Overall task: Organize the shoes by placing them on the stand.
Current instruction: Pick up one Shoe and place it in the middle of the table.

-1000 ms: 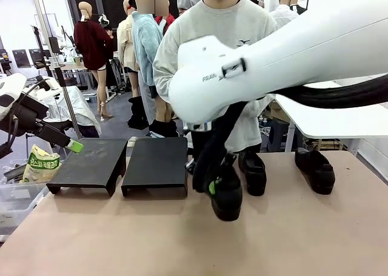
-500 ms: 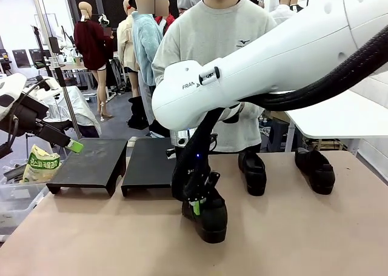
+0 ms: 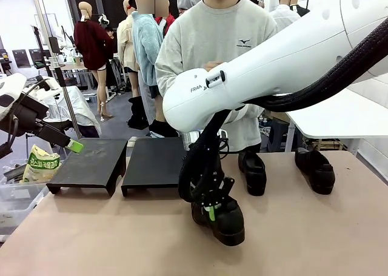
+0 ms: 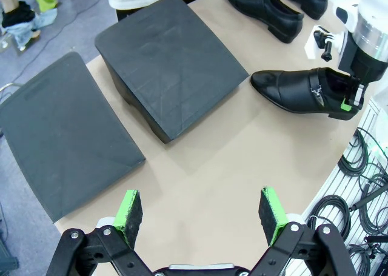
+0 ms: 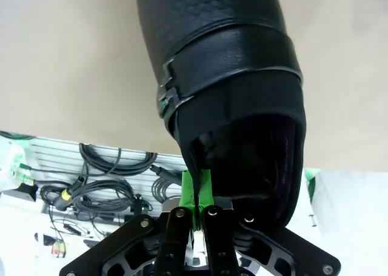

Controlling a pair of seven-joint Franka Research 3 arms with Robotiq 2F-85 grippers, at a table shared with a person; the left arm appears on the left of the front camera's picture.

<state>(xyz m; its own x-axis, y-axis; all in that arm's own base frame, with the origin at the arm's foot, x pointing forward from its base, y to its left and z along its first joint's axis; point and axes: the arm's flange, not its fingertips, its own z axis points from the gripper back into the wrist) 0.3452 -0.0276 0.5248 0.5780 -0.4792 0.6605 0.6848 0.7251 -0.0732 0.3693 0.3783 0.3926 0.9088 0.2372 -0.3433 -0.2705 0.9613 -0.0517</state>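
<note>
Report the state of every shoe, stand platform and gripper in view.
Glossy black buckled shoe: upright, gripped at its heel rim.
Middle glossy black shoe: standing loose, untouched.
Far-right glossy black shoe: standing loose, untouched.
Left matte-black sloped platform: top bare.
Right matte-black sloped platform: top bare.
Right gripper: shut on the buckled shoe.
Left gripper: open, holding nothing.

Glossy black shoes (image 4: 267, 12), one with pebbled grain, matte black stand (image 4: 173, 70), tan table (image 3: 121, 239), white right arm (image 3: 285, 51), green pads (image 4: 128, 208) on black left gripper (image 4: 200, 210), pale grey sweatshirt (image 3: 212, 27).
</note>
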